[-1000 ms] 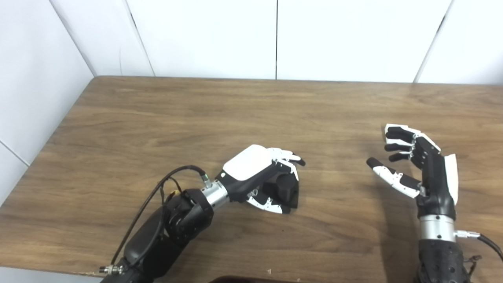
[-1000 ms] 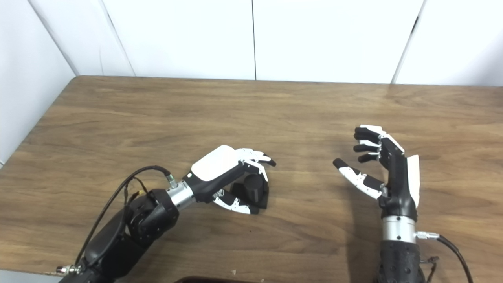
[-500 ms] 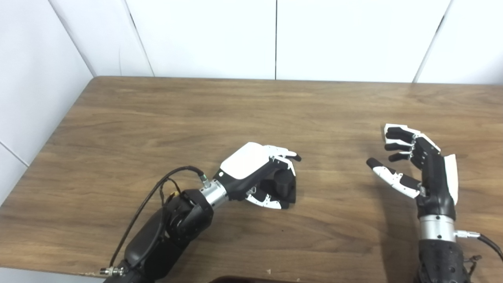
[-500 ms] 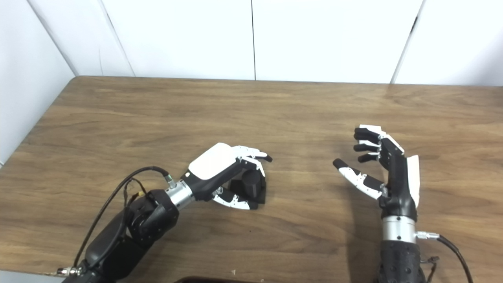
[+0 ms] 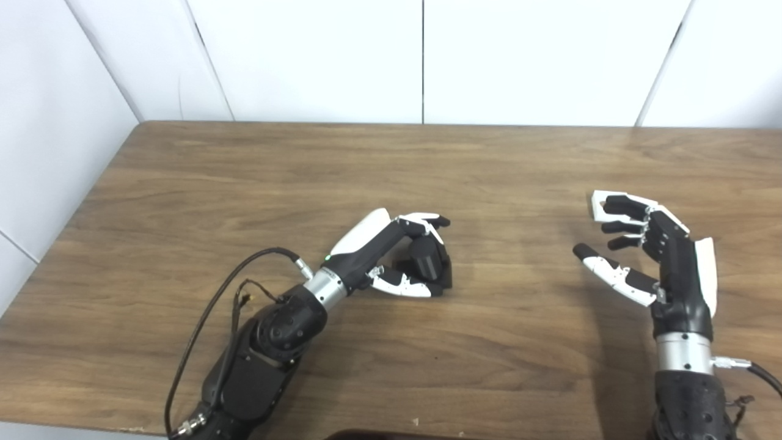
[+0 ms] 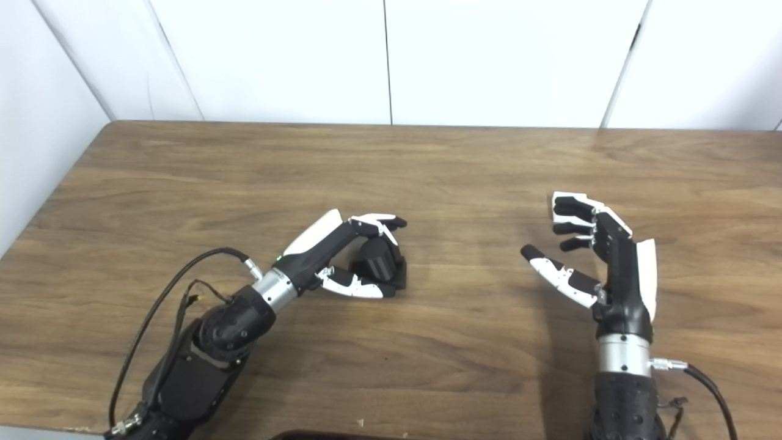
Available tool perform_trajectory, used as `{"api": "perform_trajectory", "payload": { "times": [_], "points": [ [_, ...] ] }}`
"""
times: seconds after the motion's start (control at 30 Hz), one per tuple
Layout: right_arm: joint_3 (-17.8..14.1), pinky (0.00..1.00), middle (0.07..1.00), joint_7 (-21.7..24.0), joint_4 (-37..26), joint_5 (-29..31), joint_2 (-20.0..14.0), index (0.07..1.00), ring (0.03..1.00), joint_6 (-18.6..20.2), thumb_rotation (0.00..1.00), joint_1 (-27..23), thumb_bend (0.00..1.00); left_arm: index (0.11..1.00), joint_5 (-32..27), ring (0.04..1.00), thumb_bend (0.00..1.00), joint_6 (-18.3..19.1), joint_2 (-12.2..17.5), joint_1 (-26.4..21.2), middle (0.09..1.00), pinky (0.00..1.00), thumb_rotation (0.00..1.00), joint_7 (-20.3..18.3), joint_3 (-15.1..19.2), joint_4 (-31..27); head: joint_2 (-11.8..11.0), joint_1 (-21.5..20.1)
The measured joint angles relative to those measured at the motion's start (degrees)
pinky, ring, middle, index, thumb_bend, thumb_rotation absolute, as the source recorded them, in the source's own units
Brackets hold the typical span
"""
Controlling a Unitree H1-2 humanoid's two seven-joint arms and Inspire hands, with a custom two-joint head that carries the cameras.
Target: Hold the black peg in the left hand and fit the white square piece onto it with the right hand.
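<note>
The black peg (image 5: 426,258), a short cylinder on a square black base, rests on the wooden table (image 5: 293,165) near its middle. My left hand (image 5: 382,244) is shut on it: fingers curl over its top and the thumb lies along its near side. My right hand (image 5: 663,256) stands on edge at the right, palm facing left, open, fingers bent and thumb stretched out. A white flat shape (image 5: 597,205) shows just behind its fingertips. I cannot tell whether that is the white square piece or part of a finger.
White wall panels (image 5: 421,61) close the table's back and left sides. A black cable (image 5: 244,287) loops off my left forearm. A dark rounded object (image 5: 379,436) pokes up at the bottom edge. Bare wood lies between the two hands.
My left hand has rolled onto its edge and drawn the black peg a little farther from me and leftward. The right hand has stayed put. The camera has shifted slightly.
</note>
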Motion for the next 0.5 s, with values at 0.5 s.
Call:
{"api": "perform_trajectory", "payload": {
  "times": [0.5],
  "points": [
    [-0.30, 0.49, 0.683, 0.96, -1.62, 0.02, -0.44, 0.667, 0.602, 2.78, 0.05, -0.43, 0.57, 0.494, -4.74, 0.852, 0.52, 0.00, -0.28, -0.34, 0.863, 0.74, 0.07, -0.01, -0.23, 1.99, 0.53, -0.97]
  ]
}}
